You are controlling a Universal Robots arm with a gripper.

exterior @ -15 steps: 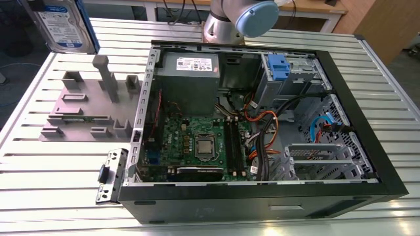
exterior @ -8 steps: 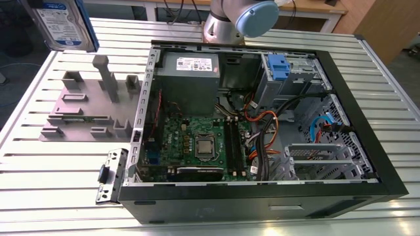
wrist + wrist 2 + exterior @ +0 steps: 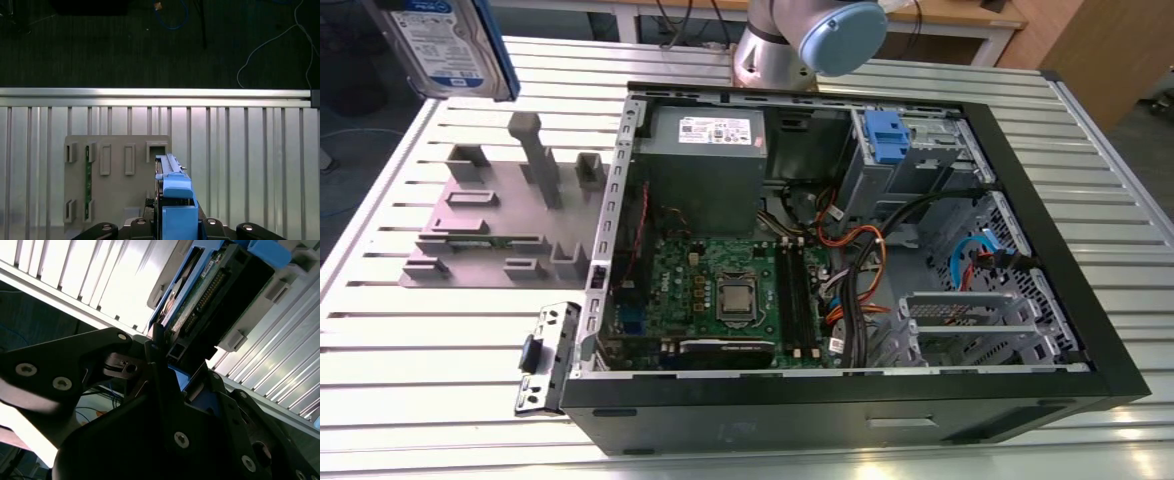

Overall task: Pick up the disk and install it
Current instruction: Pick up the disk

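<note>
You see soft overhead light, white glare bands on the slatted table (image 3: pixel 1087 160) in the exterior view, shade inside the computer case (image 3: pixel 854 415), slats washed out in the second wrist view, the disk (image 3: pixel 215 295) backlit and dark there

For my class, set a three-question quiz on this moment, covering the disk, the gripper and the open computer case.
1. True or false: the disk sits installed inside the computer case.
2. Multiple choice: what does the gripper hold? A) the disk B) a cable C) nothing
3. Short answer: what colour is the bracket framing the disk?

Key: 1 false, it is held up in the air outside the case, toward the exterior view's left. 2 A. 3 blue.
</note>
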